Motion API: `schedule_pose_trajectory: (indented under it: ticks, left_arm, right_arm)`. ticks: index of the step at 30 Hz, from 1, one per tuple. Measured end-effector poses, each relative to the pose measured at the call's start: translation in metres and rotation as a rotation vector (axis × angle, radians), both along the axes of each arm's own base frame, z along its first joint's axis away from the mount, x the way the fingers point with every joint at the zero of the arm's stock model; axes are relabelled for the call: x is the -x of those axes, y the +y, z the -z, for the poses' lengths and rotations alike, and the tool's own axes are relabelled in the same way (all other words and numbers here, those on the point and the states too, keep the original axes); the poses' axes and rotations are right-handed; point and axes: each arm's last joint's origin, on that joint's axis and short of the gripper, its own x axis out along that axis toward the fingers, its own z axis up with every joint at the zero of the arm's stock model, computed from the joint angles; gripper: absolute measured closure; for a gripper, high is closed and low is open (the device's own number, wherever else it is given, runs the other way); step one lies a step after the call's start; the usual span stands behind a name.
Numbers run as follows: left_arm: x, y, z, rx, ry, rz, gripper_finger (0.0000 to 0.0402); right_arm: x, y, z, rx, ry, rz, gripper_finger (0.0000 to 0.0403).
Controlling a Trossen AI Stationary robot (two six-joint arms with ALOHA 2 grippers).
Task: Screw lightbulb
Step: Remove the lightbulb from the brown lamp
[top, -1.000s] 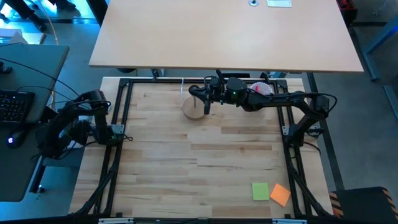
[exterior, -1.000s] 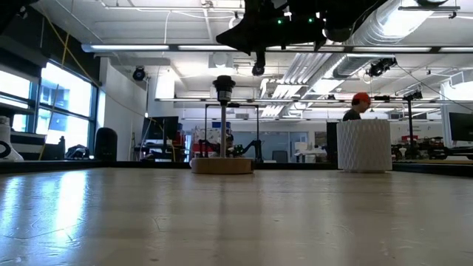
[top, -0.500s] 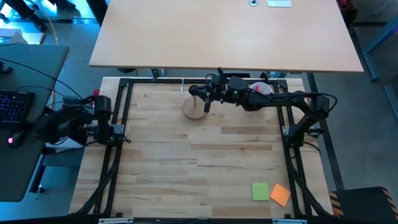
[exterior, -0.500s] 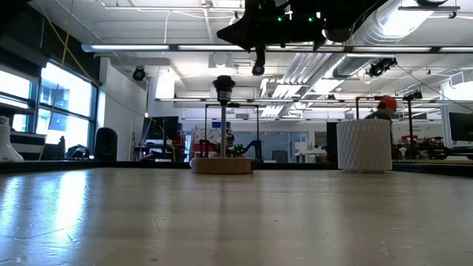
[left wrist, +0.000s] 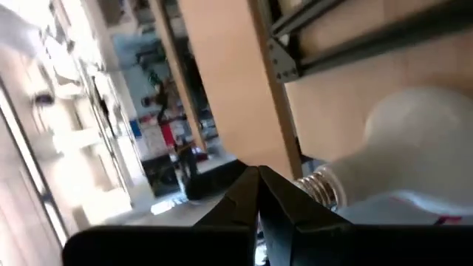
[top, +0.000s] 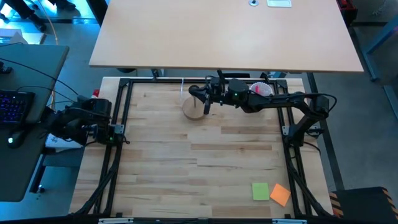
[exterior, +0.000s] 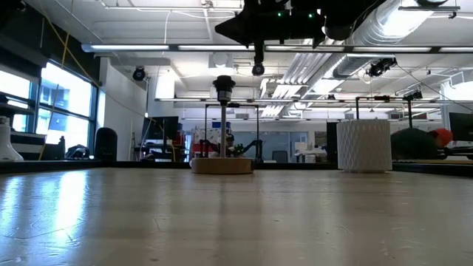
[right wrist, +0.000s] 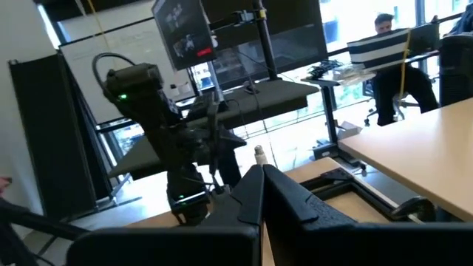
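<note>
The lightbulb (left wrist: 403, 144), white and frosted, lies on its side on a white thing (left wrist: 414, 213), beyond the table's left edge. Its ribbed screw base (left wrist: 323, 188) points at my left gripper (left wrist: 258, 186), which is shut with nothing between its fingers. In the high view the left arm (top: 78, 121) is folded outside the frame's left rail. The round wooden stand (top: 193, 107) with its black socket (exterior: 223, 85) stands at the table's far middle. My right gripper (top: 191, 91) hangs shut and level just above the socket (exterior: 219, 33). My left gripper is shut beside the bulb's screw base (left wrist: 314, 193), which shows right next to one finger (left wrist: 284, 210). Whether that finger touches the base, I cannot tell. Nothing sits between the fingers.
A white ribbed cup (exterior: 363, 145) stands at the far right, behind the right arm (top: 280, 99). A green note (top: 260, 191) and an orange note (top: 280, 195) lie near the front right. A person (exterior: 421, 142) bends low beyond the far edge.
My left arm has swung about its base outside the table's left edge, its hand staying about level. The person beyond the table has moved right and bent down.
</note>
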Motion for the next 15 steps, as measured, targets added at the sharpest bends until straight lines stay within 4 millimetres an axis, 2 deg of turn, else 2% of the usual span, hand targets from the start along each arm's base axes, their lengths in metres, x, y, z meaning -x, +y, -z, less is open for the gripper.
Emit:
schedule_pose_trajectory:
  ticks: [5, 10, 15]
  left_arm:
    - [0.006, 0.002, -0.009, -0.140, -0.154, -0.156, 0.0399]
    - [0.010, 0.003, -0.014, -0.110, -0.260, -0.177, 0.0399]
    - [0.011, 0.007, -0.017, -0.124, -0.254, -0.155, 0.0399]
  right_arm:
    - [-0.003, 0.013, 0.000, 0.015, 0.002, 0.015, 0.0402]
    - [-0.006, 0.029, 0.000, 0.025, 0.005, 0.083, 0.0402]
    - [-0.008, 0.044, 0.000, 0.017, 0.004, 0.150, 0.0402]
